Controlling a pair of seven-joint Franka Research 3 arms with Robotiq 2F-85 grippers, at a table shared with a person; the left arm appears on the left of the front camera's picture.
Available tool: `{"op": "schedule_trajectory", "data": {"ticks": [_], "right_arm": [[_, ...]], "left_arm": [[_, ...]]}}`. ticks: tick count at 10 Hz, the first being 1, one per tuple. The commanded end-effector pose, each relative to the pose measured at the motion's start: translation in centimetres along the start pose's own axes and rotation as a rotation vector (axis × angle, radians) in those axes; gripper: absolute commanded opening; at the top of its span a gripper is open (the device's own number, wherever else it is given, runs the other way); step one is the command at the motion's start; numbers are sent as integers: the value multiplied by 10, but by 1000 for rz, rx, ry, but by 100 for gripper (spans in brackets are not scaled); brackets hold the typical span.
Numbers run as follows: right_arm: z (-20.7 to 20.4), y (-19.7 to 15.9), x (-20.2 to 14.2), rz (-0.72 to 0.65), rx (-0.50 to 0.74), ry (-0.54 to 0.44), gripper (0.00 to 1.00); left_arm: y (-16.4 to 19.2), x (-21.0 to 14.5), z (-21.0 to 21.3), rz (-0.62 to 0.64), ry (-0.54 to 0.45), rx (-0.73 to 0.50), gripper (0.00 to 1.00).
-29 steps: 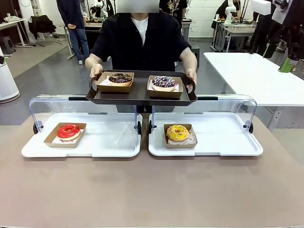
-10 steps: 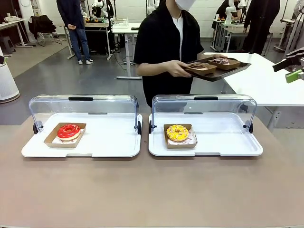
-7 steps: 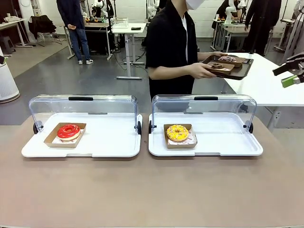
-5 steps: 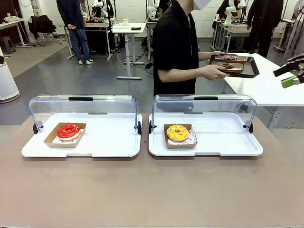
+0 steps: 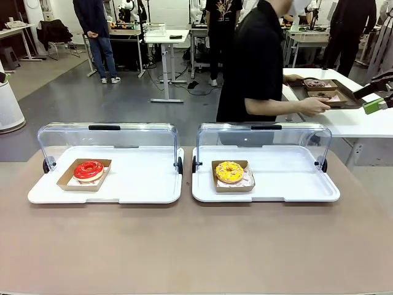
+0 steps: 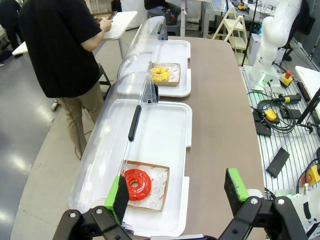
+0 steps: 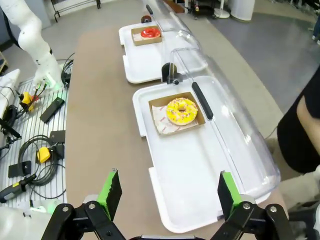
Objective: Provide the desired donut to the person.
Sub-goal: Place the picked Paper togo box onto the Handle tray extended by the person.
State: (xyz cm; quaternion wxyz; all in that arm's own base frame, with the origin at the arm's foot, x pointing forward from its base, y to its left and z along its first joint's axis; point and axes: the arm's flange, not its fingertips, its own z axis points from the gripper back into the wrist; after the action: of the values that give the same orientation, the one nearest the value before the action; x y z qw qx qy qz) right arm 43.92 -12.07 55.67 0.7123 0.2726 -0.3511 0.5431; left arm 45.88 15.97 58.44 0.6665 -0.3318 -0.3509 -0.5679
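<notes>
Donuts sit boxed on the bench: from the front, the red donut [image 5: 89,169] lies in its cardboard tray at the left end of the left white tray [image 5: 141,190], and the yellow donut [image 5: 229,172] sits at the left end of the right white tray [image 5: 295,190], each under a raised clear lid [image 5: 107,138]. Beyond the bench's far edge the person [image 5: 258,61] stands side-on, hand on a dark tray [image 5: 328,98] of two more donuts resting on a white side table [image 5: 356,120]; a green pad of the right gripper [image 5: 376,104] pokes in at the right edge, just beside that tray. From the left wrist, the left gripper [image 6: 176,194] hangs over the bench's left end, fingers [image 6: 120,198] spread wide and empty, the red donut [image 6: 137,183] below them. From the right wrist, the right gripper [image 7: 167,193] hangs with fingers [image 7: 111,192] released and apart above the bench, the yellow donut [image 7: 182,111] farther along the tray.
</notes>
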Motion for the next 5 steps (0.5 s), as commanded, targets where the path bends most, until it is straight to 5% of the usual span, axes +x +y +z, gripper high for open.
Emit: {"op": "schedule_trajectory", "data": {"ticks": [1,5], "right_arm": [[0,1,0,18,7,-11,100],[0,1,0,18,7,-11,100]], "left_arm": [[-2,0,0,-4,-6,0,100],[-2,0,0,-4,-6,0,100]]}}
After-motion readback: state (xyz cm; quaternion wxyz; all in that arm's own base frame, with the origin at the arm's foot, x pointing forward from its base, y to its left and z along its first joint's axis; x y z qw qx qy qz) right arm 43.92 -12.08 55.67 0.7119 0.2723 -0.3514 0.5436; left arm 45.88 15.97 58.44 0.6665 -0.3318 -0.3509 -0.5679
